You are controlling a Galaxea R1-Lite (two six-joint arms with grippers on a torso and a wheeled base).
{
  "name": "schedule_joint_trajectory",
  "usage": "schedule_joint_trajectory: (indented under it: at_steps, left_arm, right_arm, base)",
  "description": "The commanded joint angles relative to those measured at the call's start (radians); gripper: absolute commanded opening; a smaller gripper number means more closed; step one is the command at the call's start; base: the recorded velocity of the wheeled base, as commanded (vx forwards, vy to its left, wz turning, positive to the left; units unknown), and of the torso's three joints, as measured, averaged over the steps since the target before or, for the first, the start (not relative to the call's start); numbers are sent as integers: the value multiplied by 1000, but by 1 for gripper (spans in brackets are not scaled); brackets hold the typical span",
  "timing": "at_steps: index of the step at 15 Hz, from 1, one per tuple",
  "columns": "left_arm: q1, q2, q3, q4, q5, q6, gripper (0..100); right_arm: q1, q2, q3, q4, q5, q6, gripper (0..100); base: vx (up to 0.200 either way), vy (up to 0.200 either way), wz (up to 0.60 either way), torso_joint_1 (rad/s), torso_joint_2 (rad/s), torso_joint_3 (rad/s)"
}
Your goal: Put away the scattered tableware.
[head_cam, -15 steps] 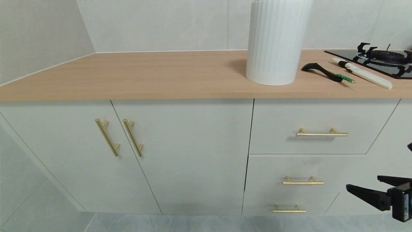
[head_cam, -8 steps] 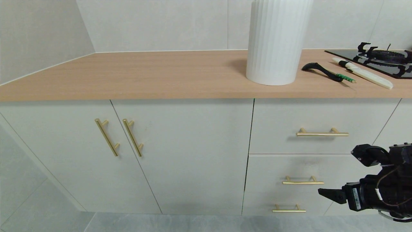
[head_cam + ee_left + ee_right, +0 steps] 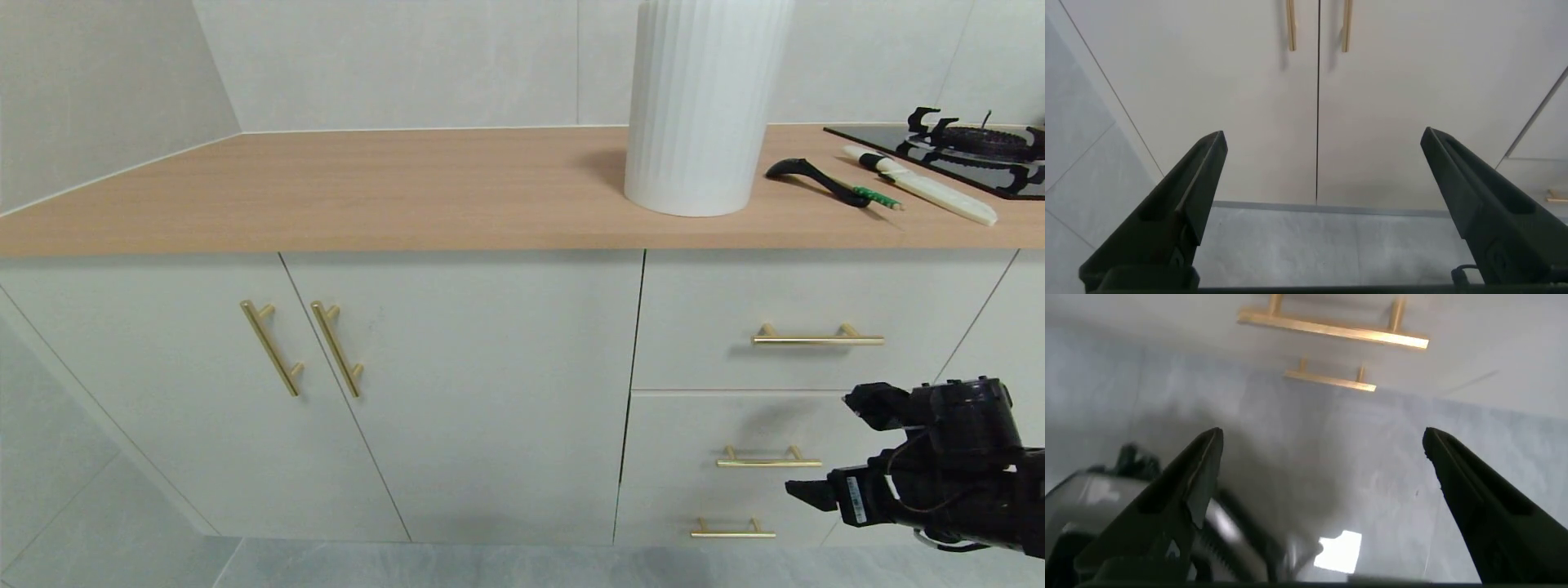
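The right gripper [image 3: 826,445] hung low before the drawer bank, jaws spread wide and holding nothing, just beside the brass handle of the middle drawer [image 3: 769,461]. The left gripper [image 3: 1323,137], likewise agape and empty, faced the cupboard doors [image 3: 1404,114] near the floor. The scattered tableware lay well above on the wooden worktop [image 3: 408,188]: a black-handled utensil [image 3: 816,178], a green-tipped stick [image 3: 878,198] touching or just beside it (which, the view did not settle) and a white knife [image 3: 927,188] close to the gas hob [image 3: 971,151]. Judged from here, a rising arm risked catching the worktop's front edge, and a wide-open jaw might scrape a drawer front or miss the slim handle. The tall white ribbed container [image 3: 702,106], just beside the utensil, stood to be knocked by a careless reach; the knife's thin, flat form looked awkward to lift.
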Motion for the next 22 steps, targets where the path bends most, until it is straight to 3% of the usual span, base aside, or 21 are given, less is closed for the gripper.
schedule_joint_trajectory:
  at_steps: [1, 14, 22]
  left_arm:
    - [0, 1, 0, 0, 0, 0, 100]
    - [0, 1, 0, 0, 0, 0, 100]
    - [0, 1, 0, -2, 0, 0, 100]
  right_arm:
    - [-1, 142, 35, -129, -38, 0, 100]
    - [-27, 438, 49, -606, -128, 31, 100]
    - [-27, 485, 20, -609, -128, 29, 100]
  base:
    - [0, 0, 0, 0, 0, 0]
    - [0, 0, 0, 0, 0, 0]
    - [0, 0, 0, 0, 0, 0]
